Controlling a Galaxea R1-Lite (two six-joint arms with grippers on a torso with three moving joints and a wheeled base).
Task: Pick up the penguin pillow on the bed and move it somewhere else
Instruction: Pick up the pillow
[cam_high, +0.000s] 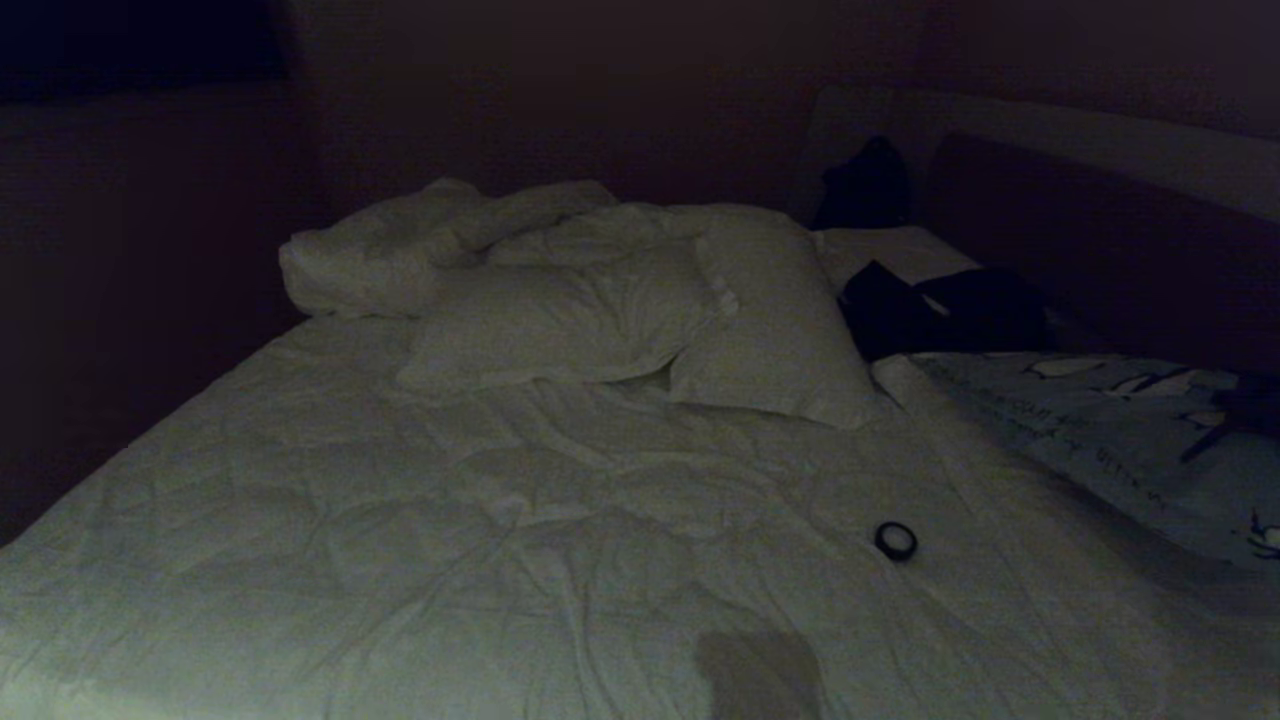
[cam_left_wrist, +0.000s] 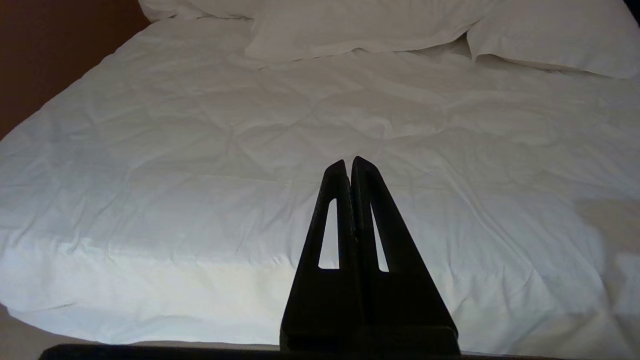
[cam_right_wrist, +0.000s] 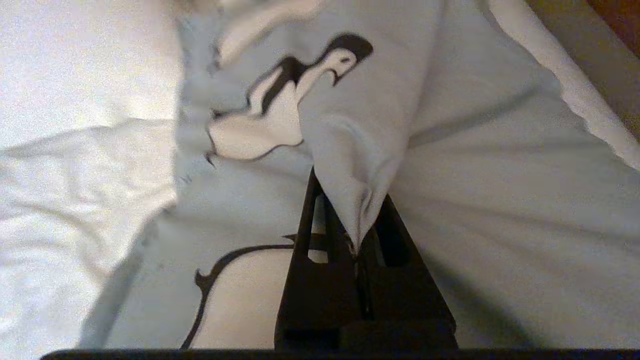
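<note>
The penguin pillow (cam_high: 1090, 430), light blue-grey with black-and-white penguins and dark script, lies at the right side of the bed (cam_high: 400, 520), below the dark headboard (cam_high: 1100, 230). In the right wrist view my right gripper (cam_right_wrist: 352, 215) is shut on a pinched-up fold of the penguin pillow (cam_right_wrist: 475, 175), and the cloth rises in a peak that hides the fingertips. In the head view the right gripper (cam_high: 1235, 410) is a dark shape over the pillow's far right part. My left gripper (cam_left_wrist: 350, 162) is shut and empty, parked over the near part of the bed (cam_left_wrist: 175, 175).
Two plain white pillows (cam_high: 560, 320) (cam_high: 780, 330) and a rumpled duvet (cam_high: 400, 250) lie at the far middle. Dark items (cam_high: 940, 310) sit by the headboard. A small black ring (cam_high: 896, 540) rests on the quilt left of the penguin pillow.
</note>
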